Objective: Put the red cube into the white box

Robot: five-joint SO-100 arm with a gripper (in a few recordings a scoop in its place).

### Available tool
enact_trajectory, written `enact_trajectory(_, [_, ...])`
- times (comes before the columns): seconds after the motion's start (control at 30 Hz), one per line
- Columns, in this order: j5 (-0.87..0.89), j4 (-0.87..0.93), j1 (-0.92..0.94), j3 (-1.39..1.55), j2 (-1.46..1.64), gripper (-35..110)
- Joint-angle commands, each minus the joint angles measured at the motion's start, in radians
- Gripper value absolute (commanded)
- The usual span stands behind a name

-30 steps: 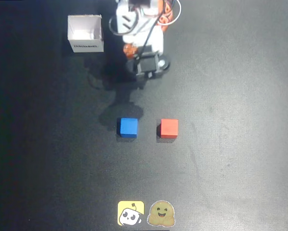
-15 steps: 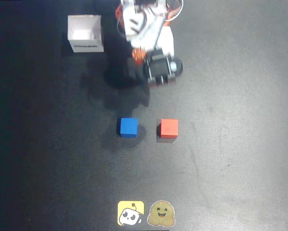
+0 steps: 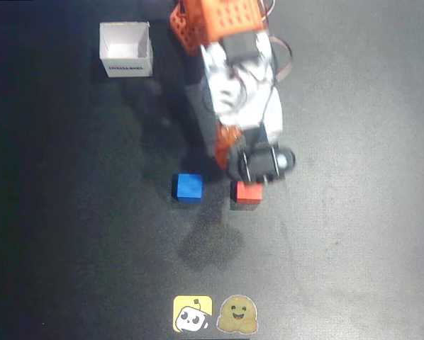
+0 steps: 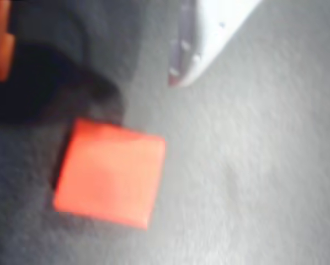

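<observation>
My pincer (image 3: 258,177) hangs over the dark desk (image 3: 354,234), right above the upper edge of the red cube (image 3: 247,193), partly covering it in the overhead view. Wrist view: red cube (image 4: 110,173) sits flat on the desk, below and left of my white fingertip (image 4: 195,58); gap between them, not touching. Whether my pincer is spread or pressed together, I cannot tell; the picture is blurry. Blue cube (image 3: 187,187) just left of my pincer, level with the red one, apart from it. White box (image 3: 125,48) well up and left of my pincer, upright, open top, dark print on its near side. Two stickers (image 3: 214,314) far below my pincer at the desk's bottom edge.
</observation>
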Motion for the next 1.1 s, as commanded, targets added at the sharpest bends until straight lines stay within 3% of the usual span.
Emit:
enact_trajectory(0.0, [0.018, -0.029, -0.014, -0.094, -0.097, 24])
enact_trajectory(0.7, [0.057, -0.268, -0.034, -0.114, -0.348, 26])
enact_trajectory(0.97, [0.067, -0.285, -0.023, -0.11, -0.379, 2])
enact_trajectory(1.07, [0.08, -0.285, -0.023, -0.117, -0.393, 0])
